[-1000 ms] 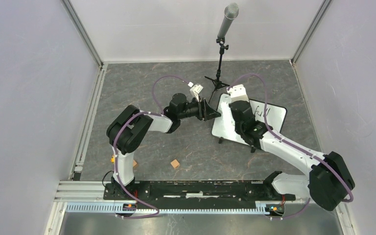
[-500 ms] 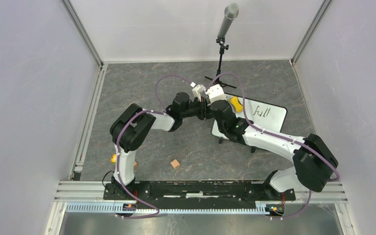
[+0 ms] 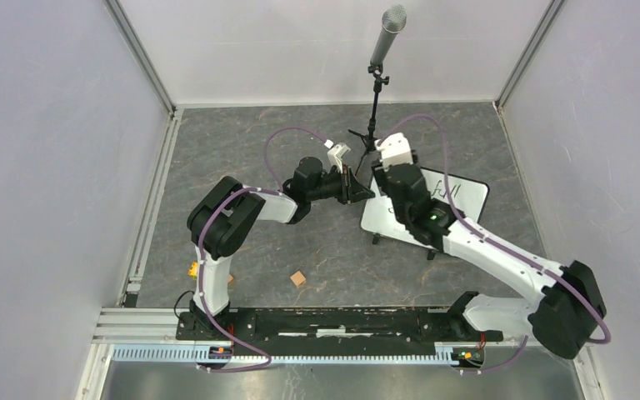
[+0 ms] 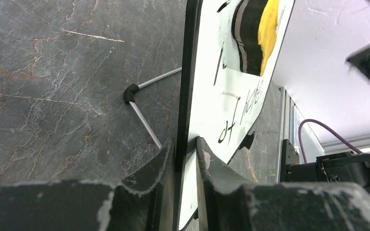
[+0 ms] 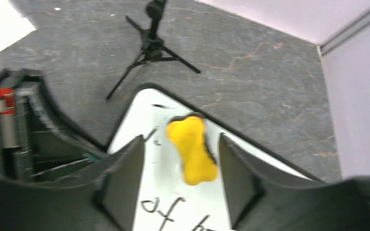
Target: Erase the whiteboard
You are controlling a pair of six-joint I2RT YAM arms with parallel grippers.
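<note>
My left gripper (image 4: 185,149) is pinching the whiteboard (image 3: 470,197) by its near-left edge. In the left wrist view one finger sits on the written face and the other on the back, both pressed against the thin black rim. The whiteboard (image 4: 226,96) stands on the table (image 3: 258,250) just right of the middle, in front of my right arm, with a thin wire leg propping it from behind.

My right gripper (image 5: 180,144) is spread wide and hangs over the board. A yellow eraser (image 5: 192,149) lies flat on the white face between my fingers, with a gap on each side, so I am not holding it.

As I judge it, the wiping has barely begun, if at all. Black handwriting still covers the whiteboard (image 5: 207,202): "full" reads clearly from above, and "of" with more strokes shows in both wrist views. I can't pick out any patch that looks wiped.

What is left is nearly everything. I have to take up the eraser (image 4: 266,29), press it down and sweep it across every line while my left keeps the board from sliding.
</note>
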